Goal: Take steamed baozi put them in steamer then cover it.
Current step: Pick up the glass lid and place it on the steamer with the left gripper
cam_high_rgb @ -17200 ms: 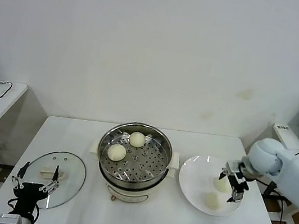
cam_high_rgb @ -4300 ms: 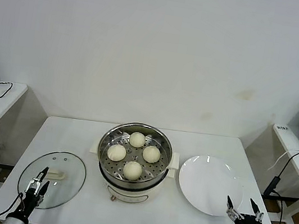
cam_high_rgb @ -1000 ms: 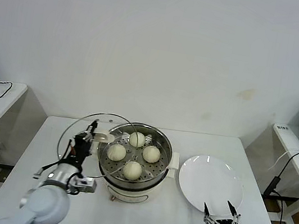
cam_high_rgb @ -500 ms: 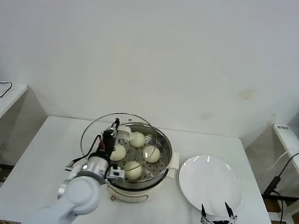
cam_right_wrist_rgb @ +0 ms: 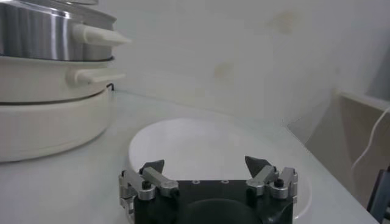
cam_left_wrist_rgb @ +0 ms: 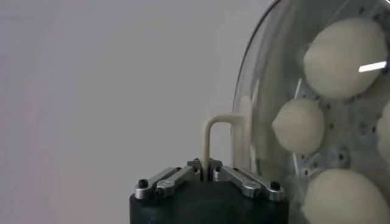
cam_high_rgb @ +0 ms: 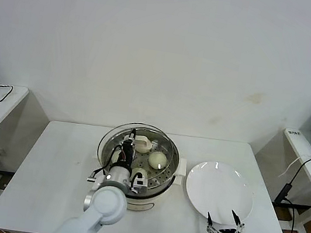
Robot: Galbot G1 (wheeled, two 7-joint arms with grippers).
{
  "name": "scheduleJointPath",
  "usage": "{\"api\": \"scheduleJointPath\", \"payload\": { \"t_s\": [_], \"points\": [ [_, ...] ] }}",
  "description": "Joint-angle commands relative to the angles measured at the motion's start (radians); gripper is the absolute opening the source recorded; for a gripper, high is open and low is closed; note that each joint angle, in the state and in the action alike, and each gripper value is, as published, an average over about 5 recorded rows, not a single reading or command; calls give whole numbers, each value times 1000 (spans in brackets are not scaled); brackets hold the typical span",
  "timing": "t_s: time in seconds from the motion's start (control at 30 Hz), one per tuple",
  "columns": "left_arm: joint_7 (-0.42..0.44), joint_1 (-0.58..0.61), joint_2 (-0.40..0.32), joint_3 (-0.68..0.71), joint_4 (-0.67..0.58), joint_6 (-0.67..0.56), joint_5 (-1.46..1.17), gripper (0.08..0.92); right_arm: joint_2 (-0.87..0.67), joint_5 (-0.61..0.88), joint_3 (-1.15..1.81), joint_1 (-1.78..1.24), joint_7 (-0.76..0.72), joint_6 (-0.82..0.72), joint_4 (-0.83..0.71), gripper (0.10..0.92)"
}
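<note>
Two grippers show, and only the left one is at work. The left gripper (cam_left_wrist_rgb: 205, 172) has its jaws pressed together on the cream-white handle (cam_left_wrist_rgb: 220, 137) of the cover (cam_high_rgb: 137, 144), pinching the thin loop of that handle between the fingertips. In the head view the left gripper (cam_high_rgb: 126, 154) sits over the left part of the steamer (cam_high_rgb: 157, 189), with its arm reaching up from the table's front edge. The cover, a clear glass lid with a metal rim, is held above the steamer's mouth; it is offset a little toward the robot's left, and I cannot tell whether its rim touches the pot.

Through the glass the steamed baozi (cam_high_rgb: 158, 160) lie on the perforated steel tray inside the steamer. Two of them are plain in the head view, while the arm and gripper hide the near-left part of the tray. The left wrist view shows steamed baozi (cam_left_wrist_rgb: 298, 125) behind the glass, close to one another.

The right gripper (cam_high_rgb: 224, 230) hangs low at the table's front edge, its jaws spread wide and holding nothing, near the front rim of the white plate (cam_high_rgb: 221, 189). That plate lies just to the right of the steamer on the white table (cam_high_rgb: 65, 161). From the right wrist view, the right gripper (cam_right_wrist_rgb: 207, 168) faces the plate (cam_right_wrist_rgb: 207, 146), with the steamer (cam_right_wrist_rgb: 49, 128) beside it.
</note>
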Motion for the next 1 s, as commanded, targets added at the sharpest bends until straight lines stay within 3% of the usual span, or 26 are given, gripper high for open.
{"api": "scheduleJointPath", "payload": {
  "t_s": [0.03, 1.0],
  "points": [
    [12, 17, -57, 17, 22, 5, 57, 139, 1, -5, 0, -2, 1, 3, -4, 823],
    [-16, 31, -70, 18, 48, -9, 92, 139, 2, -6, -13, -6, -1, 8, -9, 823]
  ]
}}
